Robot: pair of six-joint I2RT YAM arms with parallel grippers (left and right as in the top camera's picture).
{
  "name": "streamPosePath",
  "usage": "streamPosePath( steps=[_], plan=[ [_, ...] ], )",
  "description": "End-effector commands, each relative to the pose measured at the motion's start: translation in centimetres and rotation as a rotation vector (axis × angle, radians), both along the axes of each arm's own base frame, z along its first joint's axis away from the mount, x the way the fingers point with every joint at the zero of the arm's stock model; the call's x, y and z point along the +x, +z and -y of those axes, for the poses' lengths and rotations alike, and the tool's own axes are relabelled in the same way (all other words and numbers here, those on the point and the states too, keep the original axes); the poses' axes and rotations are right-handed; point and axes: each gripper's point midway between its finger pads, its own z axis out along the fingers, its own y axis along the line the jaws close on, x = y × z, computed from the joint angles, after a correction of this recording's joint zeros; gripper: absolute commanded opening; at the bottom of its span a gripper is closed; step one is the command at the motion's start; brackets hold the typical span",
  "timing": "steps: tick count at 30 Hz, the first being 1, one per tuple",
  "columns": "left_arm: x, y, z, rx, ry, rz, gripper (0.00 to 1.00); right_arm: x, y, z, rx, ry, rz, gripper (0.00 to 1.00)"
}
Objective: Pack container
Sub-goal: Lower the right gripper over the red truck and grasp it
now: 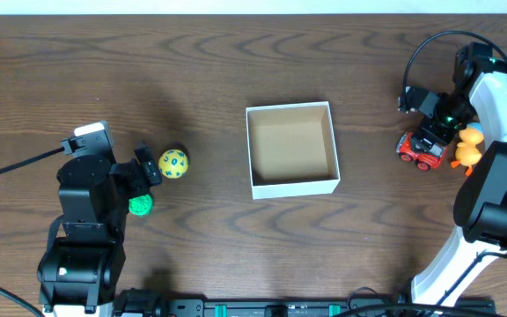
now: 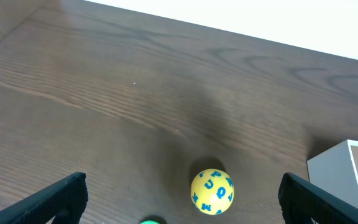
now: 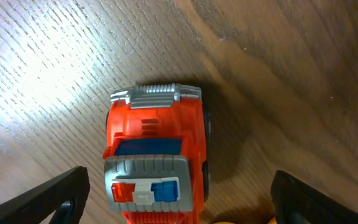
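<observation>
Container sits open mid-table between the 2 grippers. Left gripper, jaws spread wide, hovers by the yellow lettered ball; right gripper, jaws equally wide, hangs over the red toy truck.

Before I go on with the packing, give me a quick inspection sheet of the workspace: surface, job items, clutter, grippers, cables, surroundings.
Surface: dark wood-grain table, no spills seen.
Job's things: container mid-table, open, upright, empty. Yellow ball and green ball lie to the left; red truck and orange duck to the right, side by side.
Clutter: nothing seen.
Grippers: left gripper open, by the two balls; right gripper open, straddling the truck, holding nothing.
Cables: left black cable trails off the left edge; right black cable loops above the right arm.
Surroundings: pale strip beyond the far edge.
</observation>
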Motion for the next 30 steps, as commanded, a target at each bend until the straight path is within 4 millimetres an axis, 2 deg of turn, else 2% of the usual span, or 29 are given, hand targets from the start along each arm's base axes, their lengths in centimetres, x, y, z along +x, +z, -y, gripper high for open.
streamPosePath(
  steps=[1, 12, 19, 26, 30],
  plan=[
    [0.1, 1.0, -0.3, -0.009, 0.023, 0.027, 0.98, -0.5, -0.6, -0.4, 0.041, -0.019, -0.018, 0.95],
    [0.1, 1.0, -0.3, -0.009, 0.023, 0.028, 0.98, -1.6, -1.7, -0.8, 0.056, -0.019, -0.053, 0.91],
    [0.1, 1.0, -0.3, -0.009, 0.023, 0.028, 0.98, -1.6, -1.8, -0.9, 0.059, -0.018, -0.051, 0.72],
    [0.1, 1.0, -0.3, -0.009, 0.023, 0.028, 0.98, -1.4, -1.8, -0.9, 0.057, -0.018, -0.044, 0.61],
    [0.1, 1.0, -0.3, -0.009, 0.023, 0.028, 0.98, -1.4, -1.8, -0.9, 0.057, -0.018, -0.043, 0.59]
  ],
)
